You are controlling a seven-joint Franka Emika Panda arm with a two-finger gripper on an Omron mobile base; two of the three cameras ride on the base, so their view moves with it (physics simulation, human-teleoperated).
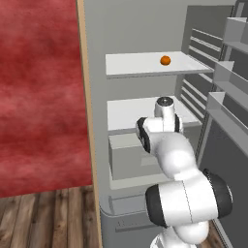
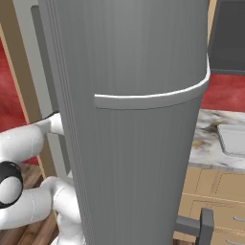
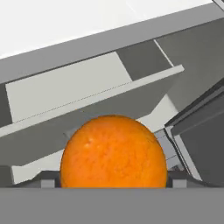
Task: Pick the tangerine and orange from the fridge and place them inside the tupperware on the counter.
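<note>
tall grey fridge (image 1: 145,29) standing open, door (image 2: 139,143) swung wide and blocking most of the right base view. inside, flat white shelves: upper shelf (image 1: 140,65) carrying a small orange fruit (image 1: 165,60) toward its right side, lower shelf (image 1: 131,114) beneath, grey drawer (image 1: 126,155) under that. door racks (image 1: 227,77) stepped down the right edge of the left base view. white arm (image 1: 179,189) reaching up from the lower right into the fridge at the level of the lower shelf and drawer. counter (image 2: 210,139) of veined marble seen past the door on the right, over tan drawers, with the tupperware (image 2: 234,139) sitting on it at the frame edge. in the hand view, large orange (image 3: 113,153) sitting between the fingertips (image 3: 48,181), one dark tip at each side, gripper (image 3: 113,183) pinching the orange. drawer front (image 3: 87,118) tilted behind the fruit. cannot tell whether the shelf fruit is the tangerine.
</note>
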